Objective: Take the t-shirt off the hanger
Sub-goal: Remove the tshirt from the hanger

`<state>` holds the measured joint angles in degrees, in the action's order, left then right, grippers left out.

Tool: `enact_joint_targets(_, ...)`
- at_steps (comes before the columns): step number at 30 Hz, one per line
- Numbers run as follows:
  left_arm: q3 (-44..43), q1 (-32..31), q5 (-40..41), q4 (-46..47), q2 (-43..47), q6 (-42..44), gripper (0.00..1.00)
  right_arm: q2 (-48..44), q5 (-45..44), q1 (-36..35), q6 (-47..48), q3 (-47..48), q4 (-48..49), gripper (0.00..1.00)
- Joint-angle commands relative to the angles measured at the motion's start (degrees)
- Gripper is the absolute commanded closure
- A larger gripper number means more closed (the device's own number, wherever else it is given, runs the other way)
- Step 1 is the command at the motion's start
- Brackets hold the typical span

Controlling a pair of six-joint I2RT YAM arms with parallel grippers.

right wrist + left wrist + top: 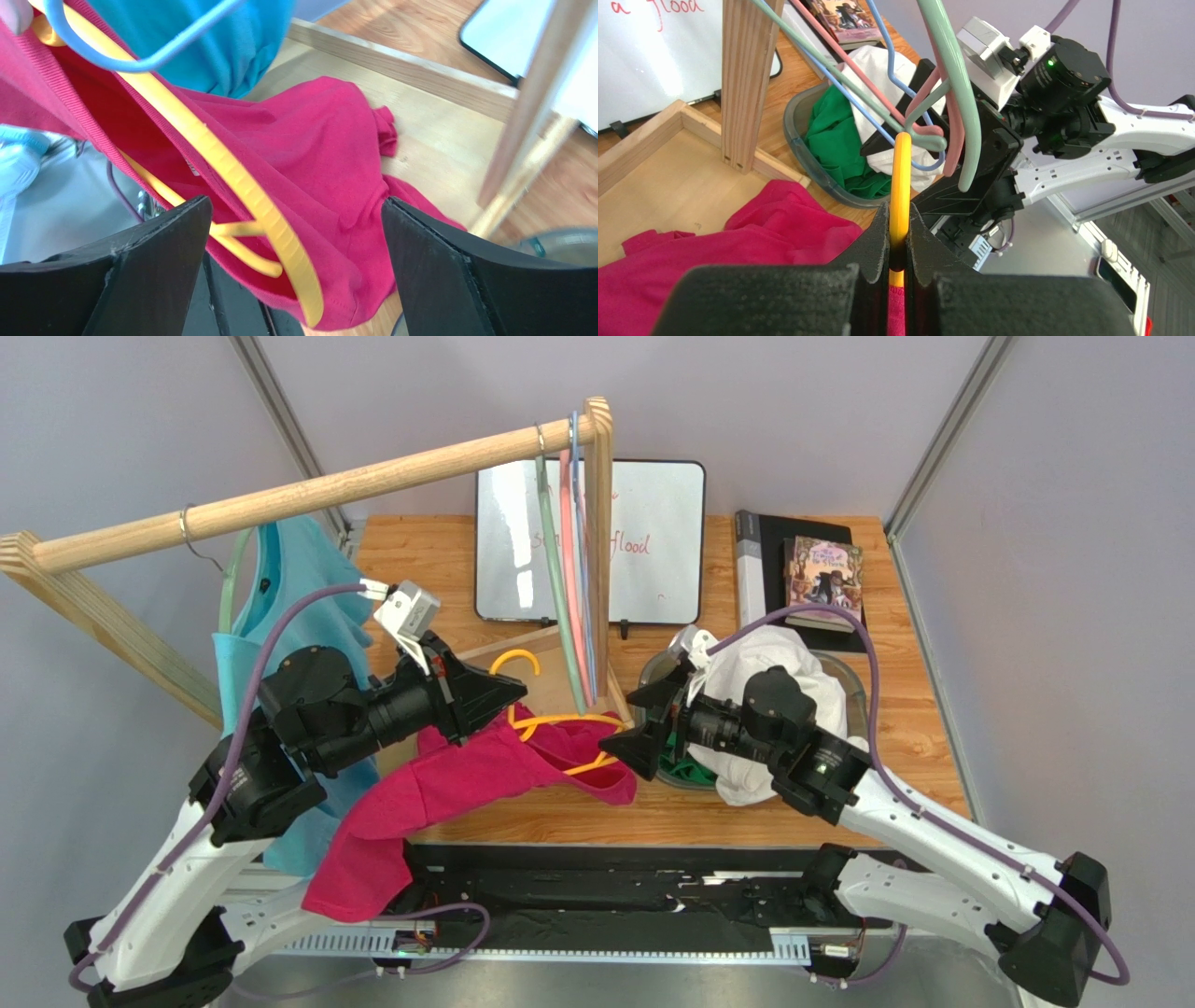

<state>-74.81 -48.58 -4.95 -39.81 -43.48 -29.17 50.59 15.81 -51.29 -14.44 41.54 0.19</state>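
A magenta t-shirt (pixel 421 805) hangs on a yellow hanger (pixel 522 661) and trails over the table's near edge. My left gripper (pixel 512 697) is shut on the base of the hanger's yellow hook, close to the shirt's collar (pixel 759 238). My right gripper (pixel 629 742) is open at the hanger's right end. In the right wrist view, the yellow hanger arm (pixel 231 175) and the shirt's shoulder (pixel 316 154) lie between its wide-apart fingers (pixel 295 206), and neither finger touches them.
A wooden rack rail (pixel 323 487) carries a teal shirt (pixel 288 602) and several empty hangers (pixel 568 574). A bin (pixel 842 672) of white and green clothes sits under the right arm. A whiteboard (pixel 659 532) and a book (pixel 821 574) lie at the back.
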Motion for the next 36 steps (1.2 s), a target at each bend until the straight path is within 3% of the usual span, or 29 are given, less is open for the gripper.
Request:
enact_joint_targets(1, -2.45, 0.06, -0.94, 1.84, 1.12, -1.33, 1.0, 3.64, 13.98, 1.63, 3.36, 4.07, 6.15, 0.05)
enact_joint_targets(4, -3.06, 0.06, 2.56, 0.53, 2.35, -1.77, 1.0, 3.12, 7.59, 1.63, -0.14, 4.78, 2.38, 0.08)
enact_joint_targets(5, -3.24, -0.03, 3.88, -0.17, 2.44, -1.86, 1.0, 2.42, 1.91, 1.63, -1.02, 4.61, 1.49, 0.07)
enact_joint_targets(7, -3.24, 0.06, 4.86, -1.23, 3.14, -1.07, 1.0, 0.05, 0.1, 1.63, -1.74, 2.77, 2.09, 0.05)
enact_joint_targets(11, -2.1, -0.03, 4.6, -0.53, 4.72, -0.71, 1.0, -0.05, 5.35, 1.63, -1.29, 2.14, 4.47, 0.09)
enact_joint_targets(17, -2.27, 0.06, 3.82, -0.53, 6.74, -0.89, 1.0, 0.04, 5.27, 1.54, -2.97, 1.18, 6.14, 0.09)
enact_joint_targets(22, -2.27, 0.06, 0.83, 0.61, 7.19, -0.89, 1.0, 0.65, 16.42, 1.45, -4.89, -0.93, 13.16, 0.18)
enact_joint_targets(24, -2.36, 0.06, 0.56, 1.05, 7.27, -1.07, 1.0, 1.35, 16.8, 1.54, -5.25, -1.11, 13.79, 0.2)
enact_joint_targets(27, -2.54, -0.03, 1.61, 0.61, 7.36, -1.42, 1.0, 1.1, 10.58, 1.54, -5.34, -0.15, 9.07, 0.21)
enact_joint_targets(31, -3.07, 0.06, 8.08, -2.02, 8.06, -2.47, 1.0, -2.77, -5.83, 1.28, -9.98, 0.65, 1.41, 0.15)
enact_joint_targets(36, -1.93, -0.03, 15.92, -3.69, 10.35, -2.82, 1.0, -7.25, -15.72, -2.57, -26.39, 1.7, -8.6, 0.12)
